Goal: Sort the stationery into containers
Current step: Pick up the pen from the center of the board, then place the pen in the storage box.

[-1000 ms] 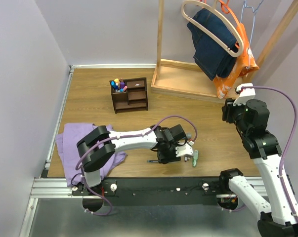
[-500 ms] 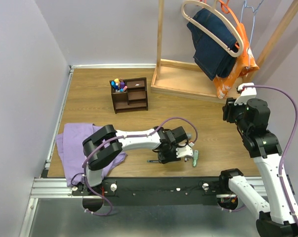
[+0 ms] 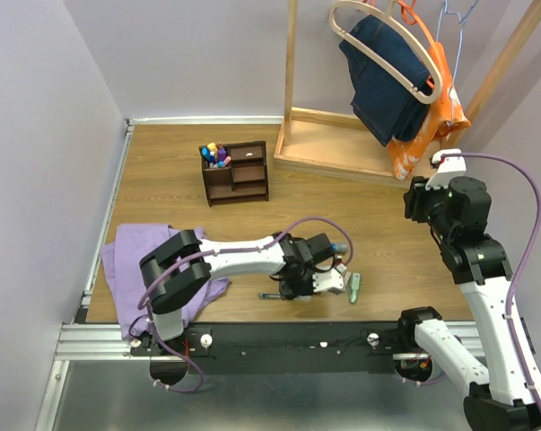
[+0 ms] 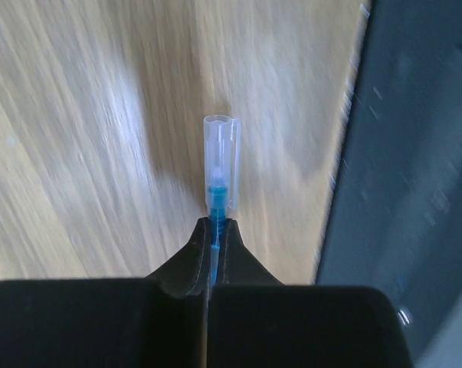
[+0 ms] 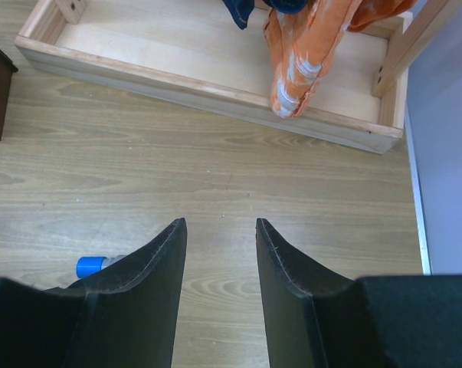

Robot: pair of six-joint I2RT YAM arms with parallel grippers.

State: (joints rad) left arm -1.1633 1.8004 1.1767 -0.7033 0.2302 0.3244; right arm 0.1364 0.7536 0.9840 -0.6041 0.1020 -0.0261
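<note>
Over the last second we see the left gripper stay almost in place near the table's near edge, while the upper arm swings a little and comes back. The right arm barely moves.

From the left wrist, the claw is now pinched tight on a blue pen with a clear cap. The pen juts straight out past the fingertips over the blurred wood, right beside the dark edge rail. We cannot tell whether it has left the surface.

The pale green piece lies where it lay before, beside that gripper.

The right gripper hangs with its jaws apart and nothing between them, over bare wood near the clothes-rack base.

We judge the pick is made. The pen must now travel to the dark brown organiser, well apart at the far side, where coloured markers already fill one compartment.
</note>
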